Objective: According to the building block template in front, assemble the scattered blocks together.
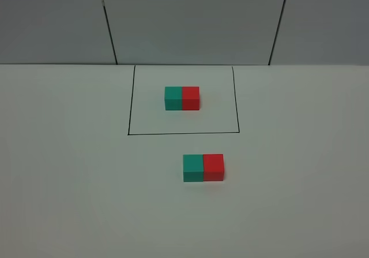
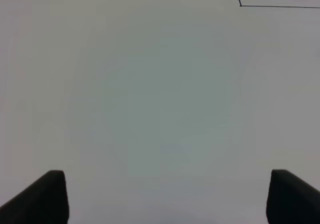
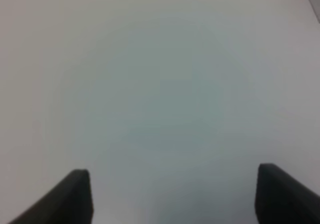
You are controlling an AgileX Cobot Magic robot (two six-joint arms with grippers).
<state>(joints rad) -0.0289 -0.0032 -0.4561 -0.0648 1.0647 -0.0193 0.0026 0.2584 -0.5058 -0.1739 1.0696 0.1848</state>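
Bench (image 1: pixel 69 171), white and bare around everything, carries four cubes in two pairs. The building block template (image 1: pixel 182 98) sits upper centre inside a black drawn rectangle (image 1: pixel 128 102). The scattered blocks, a green cube (image 1: pixel 193 168) touching a red cube (image 1: pixel 213 167), lie lower centre. Left fingers (image 2: pixel 52 196) and right fingers (image 3: pixel 75 196) stand wide apart, holding nothing.

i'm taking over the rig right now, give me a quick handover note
Left gripper: open, empty, over bare table.
Right gripper: open, empty, over bare table.
Template: green-red bar inside the black outline.
Loose green cube and red cube: in front of the outline, side by side and touching, green left, red right, same order as the template.
Done: the pair looks assembled.
Left: probably nothing; check the join.
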